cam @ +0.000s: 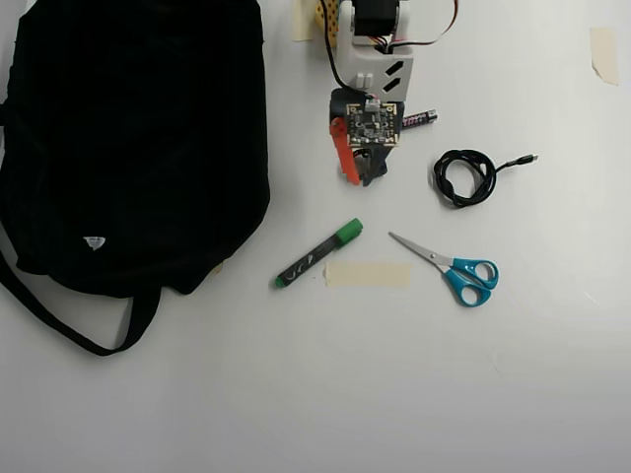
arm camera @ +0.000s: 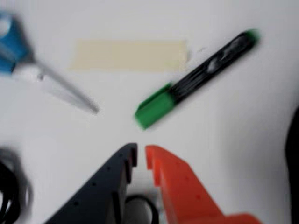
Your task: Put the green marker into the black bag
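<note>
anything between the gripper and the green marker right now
Nothing: in the wrist view only bare white table separates the gripper from the green marker; the overhead view agrees.

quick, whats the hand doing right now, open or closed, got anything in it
Hand: nearly closed, only a thin gap between the fingers, holding nothing; the green marker lies on the table just ahead of it.

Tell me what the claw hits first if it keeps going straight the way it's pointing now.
Probably the green marker: its green cap lies just ahead of the claw tips in the wrist view. Height above the table is unclear.
</note>
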Tool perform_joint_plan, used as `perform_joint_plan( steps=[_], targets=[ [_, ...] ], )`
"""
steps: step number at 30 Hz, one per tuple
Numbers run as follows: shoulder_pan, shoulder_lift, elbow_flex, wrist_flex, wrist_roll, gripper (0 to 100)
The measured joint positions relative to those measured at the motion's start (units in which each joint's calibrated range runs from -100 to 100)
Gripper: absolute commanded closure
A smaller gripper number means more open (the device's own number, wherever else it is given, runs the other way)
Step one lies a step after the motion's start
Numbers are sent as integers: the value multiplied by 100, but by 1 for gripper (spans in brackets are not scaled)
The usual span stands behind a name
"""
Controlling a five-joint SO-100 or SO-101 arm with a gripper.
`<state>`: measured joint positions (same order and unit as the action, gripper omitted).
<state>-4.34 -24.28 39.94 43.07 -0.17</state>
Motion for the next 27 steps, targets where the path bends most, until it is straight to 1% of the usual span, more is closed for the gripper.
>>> perform_joint_plan(
  steps=[13, 16, 19, 22, 27],
  targets=[
    [22, 8, -102, -60, 0, 98],
    [22, 25, -385, 52, 0, 98],
    [22, 25, -770, 421, -83, 98],
    [0, 125, -1038, 455, -274, 98],
    [0, 789, -1950, 455, -337, 98]
  ],
)
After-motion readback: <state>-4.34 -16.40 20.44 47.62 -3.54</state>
